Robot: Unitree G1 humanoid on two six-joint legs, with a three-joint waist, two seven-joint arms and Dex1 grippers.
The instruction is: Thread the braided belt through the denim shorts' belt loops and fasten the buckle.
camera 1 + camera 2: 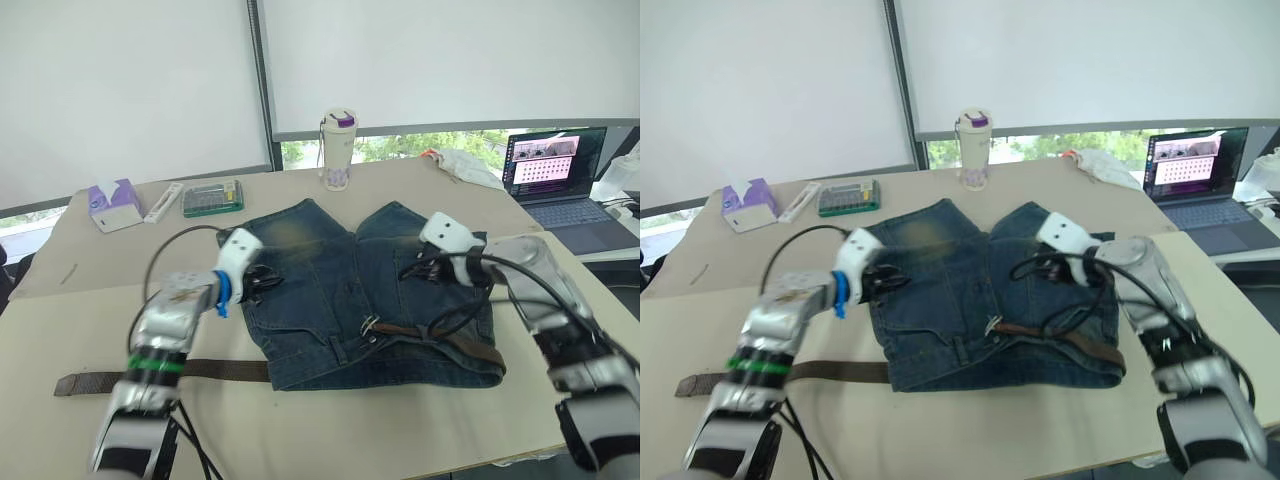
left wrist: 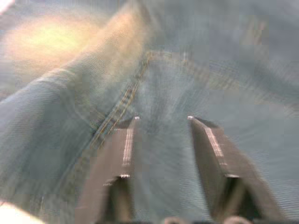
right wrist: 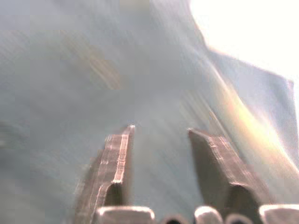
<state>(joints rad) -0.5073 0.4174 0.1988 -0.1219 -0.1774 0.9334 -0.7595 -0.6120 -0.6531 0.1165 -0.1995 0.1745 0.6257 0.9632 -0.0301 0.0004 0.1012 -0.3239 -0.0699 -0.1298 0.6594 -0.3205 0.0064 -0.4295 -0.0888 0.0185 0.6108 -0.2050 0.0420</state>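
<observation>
The shorts (image 1: 370,300) lie flat on the surface (image 1: 300,430), with the belt (image 1: 240,371) through the waistband and its tail trailing left. The buckle (image 1: 371,330) looks unfastened to me. Left pincer (image 2: 161,122) and right pincer (image 3: 159,131) hover spread over denim, empty. I judge fastening remains.

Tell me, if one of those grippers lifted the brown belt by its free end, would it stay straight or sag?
Probably sag. The braided belt lies flat on the table and bends across the denim shorts near the buckle, so it looks floppy. The buckle end is likely heavier and would dangle.
</observation>
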